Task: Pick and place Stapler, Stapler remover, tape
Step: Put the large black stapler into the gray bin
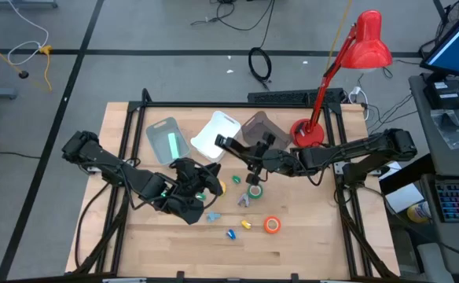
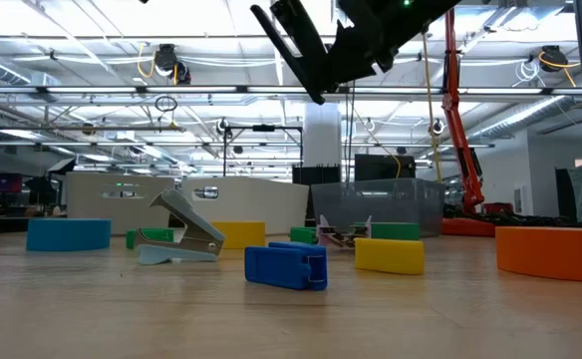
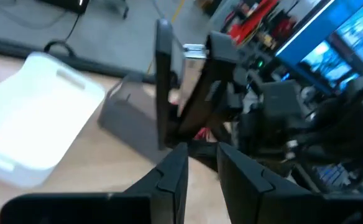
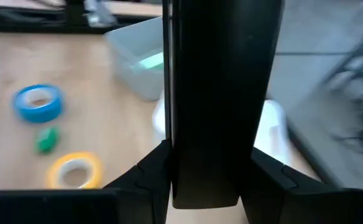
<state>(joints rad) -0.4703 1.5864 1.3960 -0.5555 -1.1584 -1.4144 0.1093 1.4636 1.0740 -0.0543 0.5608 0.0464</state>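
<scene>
A long black stapler (image 1: pixel 231 146) hangs over the middle of the table, with my right gripper (image 1: pixel 249 157) shut on it; the low view shows it high above the wood (image 2: pixel 301 45). My left gripper (image 1: pixel 207 179) hovers just to its left, fingers a little apart with nothing between them (image 3: pixel 201 165). Resting on the table are the blue tape (image 4: pixel 38 102), yellow tape (image 4: pixel 76 171), green tape (image 1: pixel 255 190) and orange tape (image 1: pixel 272 225). A grey claw-shaped stapler remover (image 2: pixel 181 234) rests on its lower jaw. My right gripper pinches the stapler's near end (image 4: pixel 178 168) between its two fingers (image 4: pixel 147 177). The fingers come from the table's right, slanting slightly down, and the stapler's length runs on past them toward the left. It is lifted clear of the table.
At the back stand a clear bin (image 1: pixel 167 140), a white bin (image 1: pixel 216 134) and a grey bin (image 1: pixel 261 130). A red desk lamp (image 1: pixel 308 132) stands at the far right. Small blue (image 2: pixel 286 266) and yellow (image 2: pixel 389 255) pieces lie on the near half.
</scene>
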